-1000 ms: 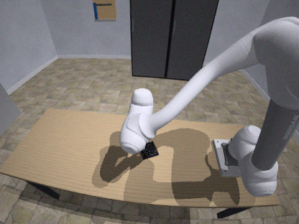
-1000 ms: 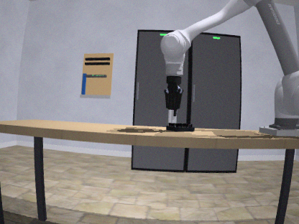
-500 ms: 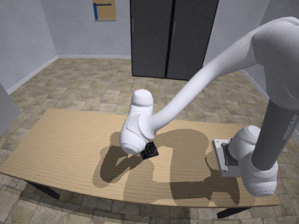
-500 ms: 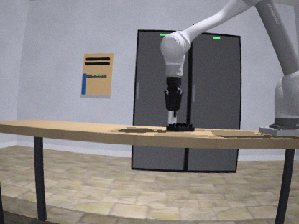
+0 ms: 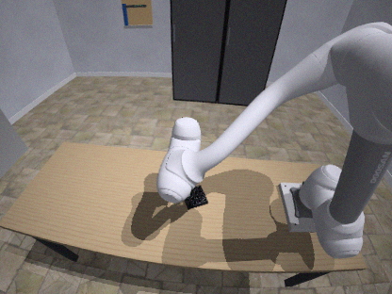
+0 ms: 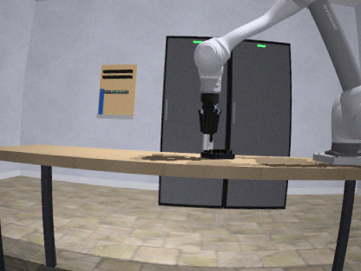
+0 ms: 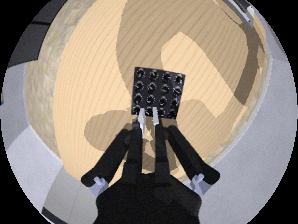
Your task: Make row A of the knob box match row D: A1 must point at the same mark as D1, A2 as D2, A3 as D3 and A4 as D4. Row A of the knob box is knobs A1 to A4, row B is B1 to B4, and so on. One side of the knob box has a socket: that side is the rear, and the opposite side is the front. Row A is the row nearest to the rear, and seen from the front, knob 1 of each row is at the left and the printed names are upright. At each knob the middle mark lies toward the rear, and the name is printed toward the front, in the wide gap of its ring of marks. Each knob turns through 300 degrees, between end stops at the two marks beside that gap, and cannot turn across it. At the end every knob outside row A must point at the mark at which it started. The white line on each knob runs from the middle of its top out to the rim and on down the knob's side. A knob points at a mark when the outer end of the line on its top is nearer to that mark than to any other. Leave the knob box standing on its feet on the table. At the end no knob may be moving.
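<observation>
Wrist view: the gripper [image 6: 209,145] [image 7: 149,113] is slightly open, its two pale fingertips a narrow gap apart at the nearest edge of the knob box [image 5: 196,198] [image 6: 218,155] [image 7: 158,93]. One knob [image 7: 150,110] of the closest row appears in the gap between them, but contact with it cannot be told. The rest of the box stretches away ahead of the fingertips, and only this view lays out its knobs in a four-by-four grid, with light marks around them. The line directions are too small to read.

The exterior view adds height: the gripper points down over one end of the box, which sits low and flat on the table [image 5: 94,184] [image 6: 108,161] [image 7: 80,85]. In the top view the arm's wrist [image 5: 176,176] [image 6: 210,61] covers the gripper, and the box shows just beside it, its knobs blending into black.

As for containers, the dark cabinet [image 5: 198,52] [image 6: 195,130] stands behind the gripper in the exterior view, its doors shut and its contents hidden. Green lights near its top appear there; the top view cuts them off. Similarly, the wall board [image 5: 138,14] [image 6: 119,102] beyond the table shows two upper black bars only in the exterior view.
</observation>
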